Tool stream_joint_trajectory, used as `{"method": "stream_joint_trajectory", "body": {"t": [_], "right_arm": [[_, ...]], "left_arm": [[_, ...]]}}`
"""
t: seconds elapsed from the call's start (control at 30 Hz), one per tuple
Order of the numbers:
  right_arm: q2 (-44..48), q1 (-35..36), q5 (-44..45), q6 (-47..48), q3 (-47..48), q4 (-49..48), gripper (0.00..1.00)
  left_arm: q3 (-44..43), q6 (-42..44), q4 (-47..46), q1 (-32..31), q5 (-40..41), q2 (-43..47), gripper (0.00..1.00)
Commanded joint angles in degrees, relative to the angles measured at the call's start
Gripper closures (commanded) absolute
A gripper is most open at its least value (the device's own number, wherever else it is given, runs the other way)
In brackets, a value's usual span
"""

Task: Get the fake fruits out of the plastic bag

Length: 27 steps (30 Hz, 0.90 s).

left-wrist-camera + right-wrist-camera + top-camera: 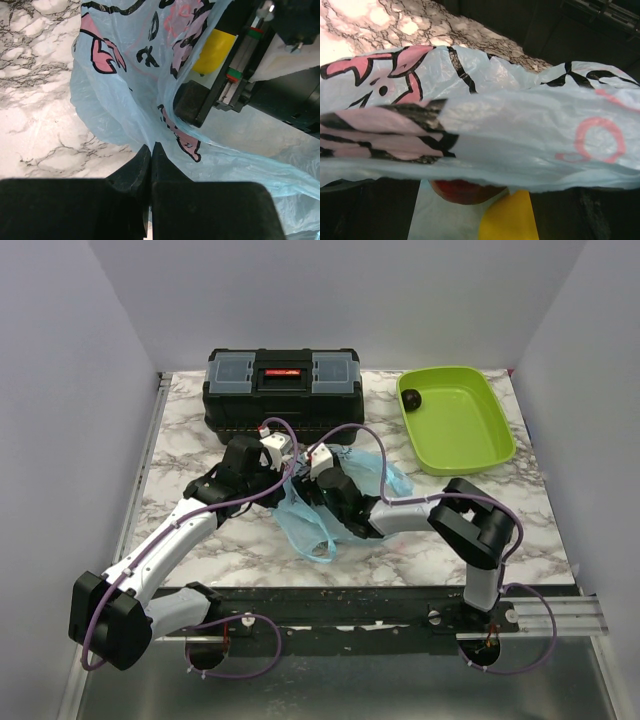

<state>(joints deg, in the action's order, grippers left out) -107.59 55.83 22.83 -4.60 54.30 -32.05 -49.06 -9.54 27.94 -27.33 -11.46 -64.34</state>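
Note:
The light-blue plastic bag (335, 515) with pink and black prints lies at the table's middle. My left gripper (285, 472) is shut, pinching the bag's film (125, 100) at its tips (150, 146). My right gripper (318, 480) reaches into the bag's mouth. Its jaws stand apart (475, 205), with a dark red fruit (465, 191) and a yellow fruit (510, 220) between them. Bag film (520, 145) hides its fingertips. The yellow fruit (212, 50) also shows beside the right gripper's finger (192, 102) in the left wrist view. A dark purple fruit (411, 398) lies in the tray.
A lime-green tray (470, 435) stands at the back right. A black toolbox (283, 390) stands at the back, just beyond both grippers. The two wrists are close together over the bag. The marble table (200, 440) has a raised rail along its left edge.

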Motion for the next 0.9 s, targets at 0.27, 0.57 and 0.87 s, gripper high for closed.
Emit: {"method": "stream_joint_trajectory", "body": {"t": [0.27, 0.57, 0.87], "right_arm": [[-5.1, -0.3, -4.2, -3.0, 3.2, 1.8, 0.29], [-5.8, -0.3, -4.4, -5.2, 2.2, 2.2, 0.22], [-3.6, -0.3, -3.9, -4.6, 3.0, 3.1, 0.45]], "left_arm": [[-1.6, -0.4, -0.5, 0.4, -1.8, 0.3, 1.0], [-1.6, -0.4, -0.5, 0.4, -1.9, 0.2, 1.0], [-1.7, -0.3, -0.3, 0.4, -1.8, 0.1, 1.0]]}}
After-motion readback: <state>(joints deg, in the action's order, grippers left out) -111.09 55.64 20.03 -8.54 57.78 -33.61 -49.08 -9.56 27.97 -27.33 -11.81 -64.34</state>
